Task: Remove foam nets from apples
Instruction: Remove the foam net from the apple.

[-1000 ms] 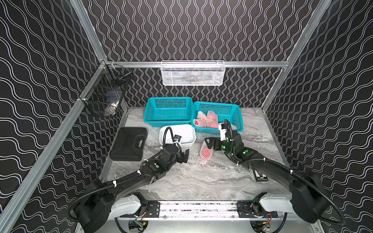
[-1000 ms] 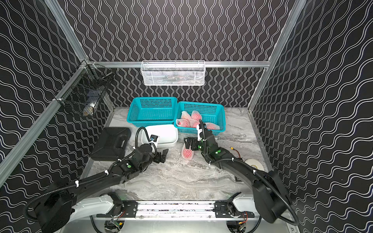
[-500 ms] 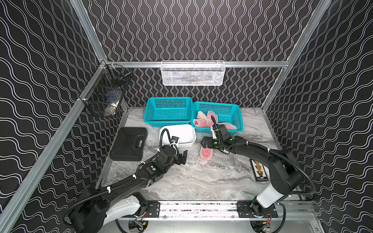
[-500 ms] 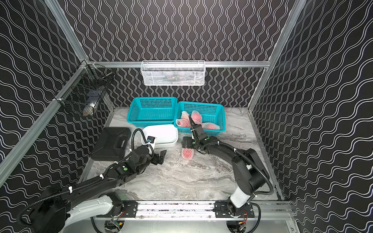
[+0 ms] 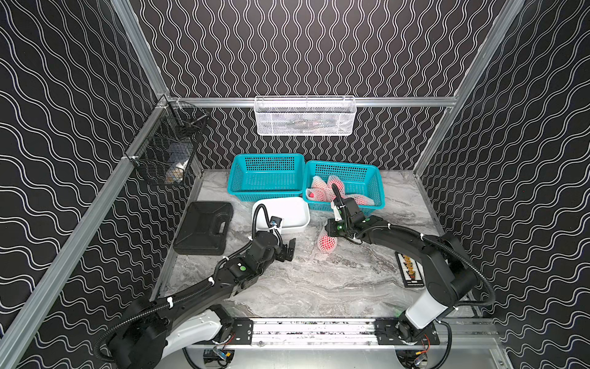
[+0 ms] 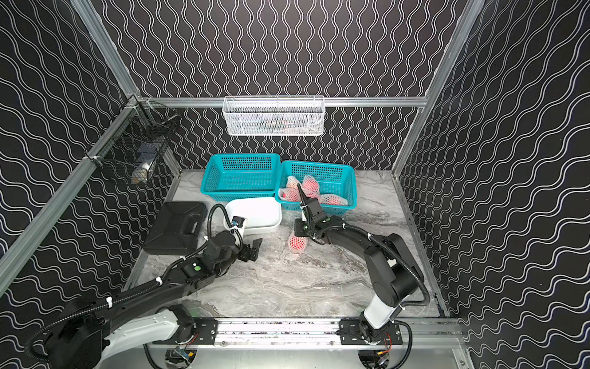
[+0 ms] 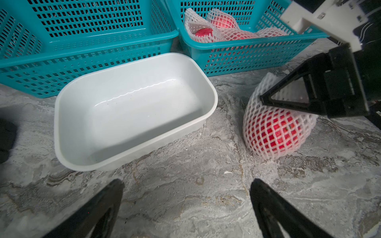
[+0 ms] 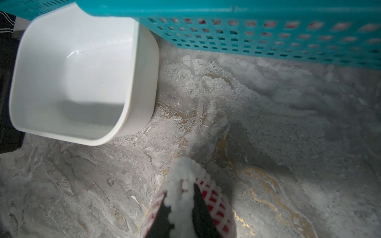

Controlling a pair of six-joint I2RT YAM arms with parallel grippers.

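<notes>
1. Where the grey marble-patterned tabletop (image 5: 319,287) meets the left wall, we note a flat black plastic carry case (image 5: 204,228) lying on it.
2. Left gripper (image 7: 186,183): jaws wide apart, nothing between them, low over the table just in front of the tub, short of the netted apple.
3. Smooth white rectangular plastic tub (image 7: 132,144) stands on the table, just in front of the left teal slotted plastic basket (image 5: 266,174).
4. Round red apple (image 7: 274,131), wholly inside a white diamond-mesh foam net (image 7: 266,82), sits on the table to the right of the tub, apart from it, near the right basket's front wall.
5. Right gripper (image 8: 181,193): jaws pinched together on the bunched upper end of that foam net, above the apple.
6. Right teal slotted basket (image 5: 367,179) stands beside the left one and holds several more netted apples (image 5: 335,183).
7. Far right, a small flat black rectangular strip (image 5: 410,270) with coloured marks lies by the right arm; we cannot tell what it is.
</notes>
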